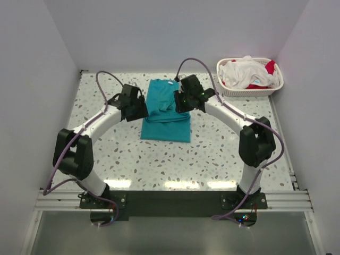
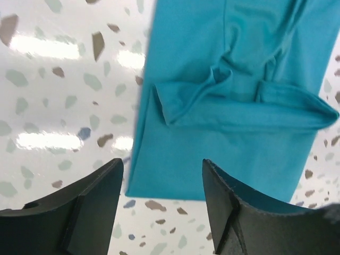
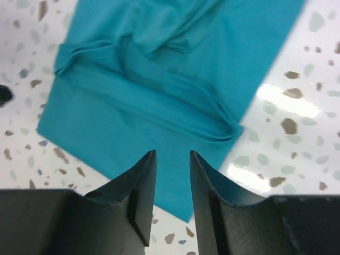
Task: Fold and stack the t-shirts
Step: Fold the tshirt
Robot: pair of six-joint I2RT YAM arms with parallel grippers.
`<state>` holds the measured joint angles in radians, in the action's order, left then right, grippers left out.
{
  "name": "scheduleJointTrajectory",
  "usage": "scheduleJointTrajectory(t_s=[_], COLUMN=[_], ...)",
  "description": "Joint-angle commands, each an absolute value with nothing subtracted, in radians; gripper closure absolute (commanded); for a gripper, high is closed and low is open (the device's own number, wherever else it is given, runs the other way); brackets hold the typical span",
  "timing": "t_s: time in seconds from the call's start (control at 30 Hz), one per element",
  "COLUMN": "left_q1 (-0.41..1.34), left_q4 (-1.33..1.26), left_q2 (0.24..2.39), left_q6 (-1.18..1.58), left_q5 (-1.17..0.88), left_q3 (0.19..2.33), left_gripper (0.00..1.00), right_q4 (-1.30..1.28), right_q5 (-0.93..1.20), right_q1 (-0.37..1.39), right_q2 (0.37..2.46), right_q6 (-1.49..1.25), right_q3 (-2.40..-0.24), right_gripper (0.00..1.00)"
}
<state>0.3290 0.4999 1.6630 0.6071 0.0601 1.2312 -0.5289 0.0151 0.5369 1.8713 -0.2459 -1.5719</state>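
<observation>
A teal t-shirt (image 1: pixel 166 111) lies partly folded on the speckled table, its upper half bunched across the middle. My left gripper (image 1: pixel 139 109) hovers at the shirt's left edge, open and empty; its view shows the teal shirt (image 2: pixel 234 95) ahead of the left gripper (image 2: pixel 162 175). My right gripper (image 1: pixel 181 101) hovers over the shirt's upper right, open by a narrow gap and empty; its view shows the shirt (image 3: pixel 149 90) under the right gripper (image 3: pixel 172 156). White and red t-shirts (image 1: pixel 247 73) lie heaped in the basket.
A white lattice basket (image 1: pixel 254 91) stands at the back right corner of the table. White walls close in the table on three sides. Bare speckled tabletop (image 1: pixel 212 154) lies in front of the shirt.
</observation>
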Motion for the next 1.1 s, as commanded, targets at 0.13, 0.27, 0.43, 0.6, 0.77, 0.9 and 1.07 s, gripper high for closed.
scheduleJointTrajectory(t_s=[0.13, 0.27, 0.43, 0.6, 0.77, 0.9, 1.07], left_q1=[0.42, 0.426, 0.426, 0.426, 0.429, 0.445, 0.446], left_q4=[0.394, 0.379, 0.367, 0.385, 0.394, 0.402, 0.379], left_q2=[1.68, 1.742, 1.775, 1.775, 1.734, 1.619, 1.403], left_q6=[0.617, 0.618, 0.624, 0.617, 0.62, 0.637, 0.695], left_q5=[0.061, 0.044, 0.045, 0.054, 0.029, 0.015, -0.081], left_q3=[1.074, 1.062, 1.039, 1.002, 0.939, 0.806, 0.646], left_gripper=[0.43, 0.46, 0.46, 0.46, 0.47, 0.47, 0.43], right_q4=[-0.46, -0.423, -0.391, -0.388, -0.353, -0.354, -0.275], right_q5=[0.054, 0.104, 0.103, 0.002, -0.067, -0.031, 0.107], right_q1=[0.653, 0.663, 0.663, 0.641, 0.56, 0.537, 0.532], right_q2=[1.928, 2.005, 2.086, 2.196, 2.255, 2.235, 2.008], right_q6=[-0.213, -0.236, -0.244, -0.212, -0.256, -0.262, -0.333], right_q3=[-1.542, -1.555, -1.609, -1.73, -1.85, -1.905, -1.689], right_gripper=[0.78, 0.8, 0.8, 0.8, 0.78, 0.74, 0.69])
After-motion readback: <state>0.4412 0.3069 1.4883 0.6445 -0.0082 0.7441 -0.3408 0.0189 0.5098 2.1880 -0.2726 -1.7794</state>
